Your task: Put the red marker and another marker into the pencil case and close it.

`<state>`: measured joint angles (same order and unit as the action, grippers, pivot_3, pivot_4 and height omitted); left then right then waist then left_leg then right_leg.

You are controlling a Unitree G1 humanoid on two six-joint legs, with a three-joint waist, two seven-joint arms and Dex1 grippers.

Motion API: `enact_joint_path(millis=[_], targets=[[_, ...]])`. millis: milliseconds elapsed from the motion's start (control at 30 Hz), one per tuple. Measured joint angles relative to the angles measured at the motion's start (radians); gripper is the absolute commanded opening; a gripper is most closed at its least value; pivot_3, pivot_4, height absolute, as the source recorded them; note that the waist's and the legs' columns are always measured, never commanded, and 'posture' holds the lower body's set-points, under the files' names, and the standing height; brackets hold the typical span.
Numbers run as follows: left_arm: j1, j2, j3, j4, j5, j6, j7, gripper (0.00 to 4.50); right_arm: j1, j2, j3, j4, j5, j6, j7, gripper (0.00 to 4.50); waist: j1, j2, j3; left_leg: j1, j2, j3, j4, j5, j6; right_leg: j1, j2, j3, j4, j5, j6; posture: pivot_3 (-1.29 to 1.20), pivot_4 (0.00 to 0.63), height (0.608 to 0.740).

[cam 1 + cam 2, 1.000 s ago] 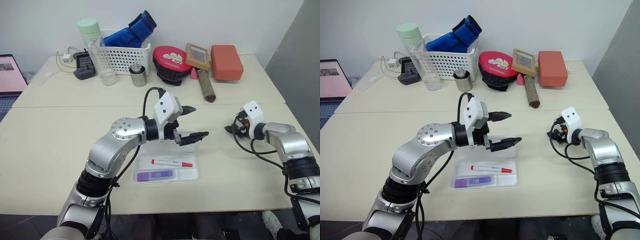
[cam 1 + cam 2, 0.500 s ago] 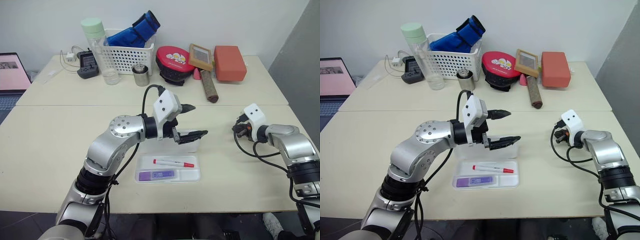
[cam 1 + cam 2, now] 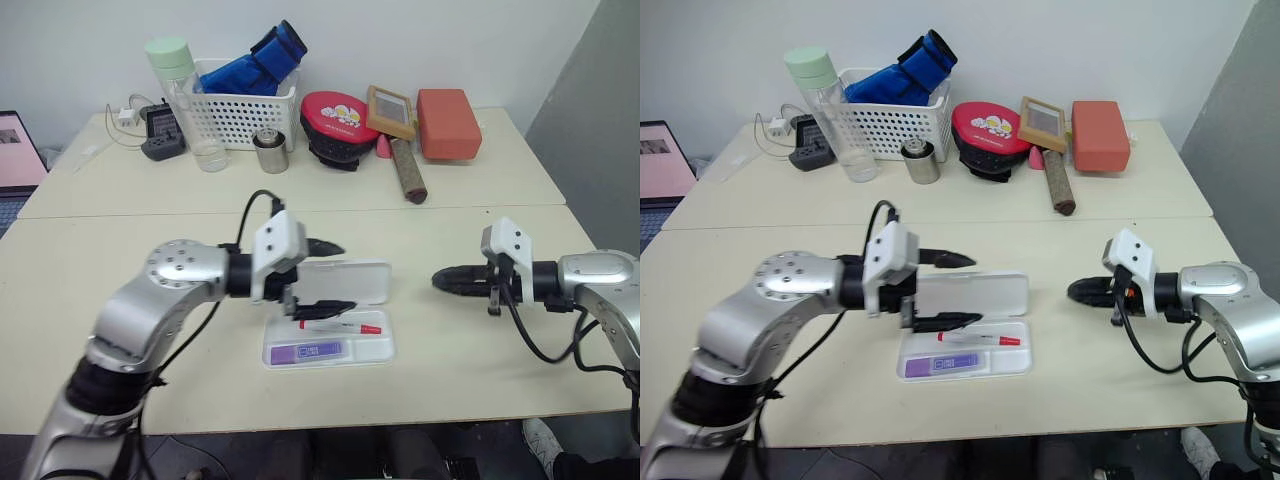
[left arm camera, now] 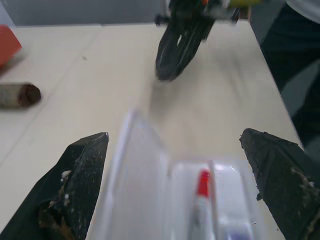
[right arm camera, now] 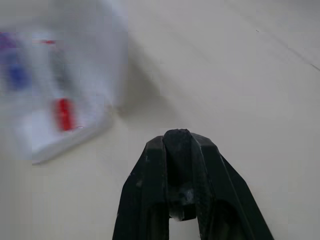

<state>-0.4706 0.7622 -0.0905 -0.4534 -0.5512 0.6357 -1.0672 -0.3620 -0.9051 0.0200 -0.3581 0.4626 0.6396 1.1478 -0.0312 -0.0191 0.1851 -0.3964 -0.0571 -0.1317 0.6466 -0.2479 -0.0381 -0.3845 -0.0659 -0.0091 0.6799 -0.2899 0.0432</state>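
Closing remained: the red marker lay in the pencil case, its lid at twelve o'clock needing a push from the spread left pincer or the pressed-together right pincer.

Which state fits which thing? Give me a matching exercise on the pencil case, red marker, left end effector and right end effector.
Things:
1. pencil case
2. red marker
3. left end effector
4. right end effector

States:
A. shut, holding nothing
B. lid still up
C. lying in the tray
D. open wide over the case

Pairs: 1-B, 2-C, 3-D, 4-A
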Motion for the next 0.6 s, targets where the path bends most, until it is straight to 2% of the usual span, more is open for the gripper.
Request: enact_joint_path(millis=[200, 300, 600], targets=[[0.047, 0.092, 0.032, -0.056, -0.042, 0.011, -0.064, 4.5, -0.04, 0.03, 0.18, -0.06, -0.045, -0.039, 0.051, 0.29, 0.002, 0.0, 0.0, 0.0, 0.0, 0.0, 0.0, 0.0, 0.0, -0.001, -0.001, 0.0, 0.0, 0.0, 0.0, 0.0, 0.15, 0.74], [0.078, 0.129, 0.052, -0.078, -0.044, 0.011, -0.071, 4.5, -0.087, 0.064, 0.291, -0.013, -0.147, -0.093, 0.05, 0.29, 0.0, 0.0, 0.0, 0.0, 0.0, 0.0, 0.0, 0.0, -0.001, -0.001, -0.001, 0.001, 0.0, 0.0, 0.0, 0.0, 0.15, 0.74], [0.123, 0.172, 0.085, -0.136, -0.078, 0.03, -0.074, 4.5, -0.112, 0.139, 0.397, 0.038, -0.245, -0.104, 0.029, 0.29, 0.002, 0.0, 0.0, -0.001, -0.001, 0.0, -0.001, 0.001, -0.002, -0.002, -0.001, 0.001, 0.0, 0.0, 0.0, 0.0, 0.15, 0.74]])
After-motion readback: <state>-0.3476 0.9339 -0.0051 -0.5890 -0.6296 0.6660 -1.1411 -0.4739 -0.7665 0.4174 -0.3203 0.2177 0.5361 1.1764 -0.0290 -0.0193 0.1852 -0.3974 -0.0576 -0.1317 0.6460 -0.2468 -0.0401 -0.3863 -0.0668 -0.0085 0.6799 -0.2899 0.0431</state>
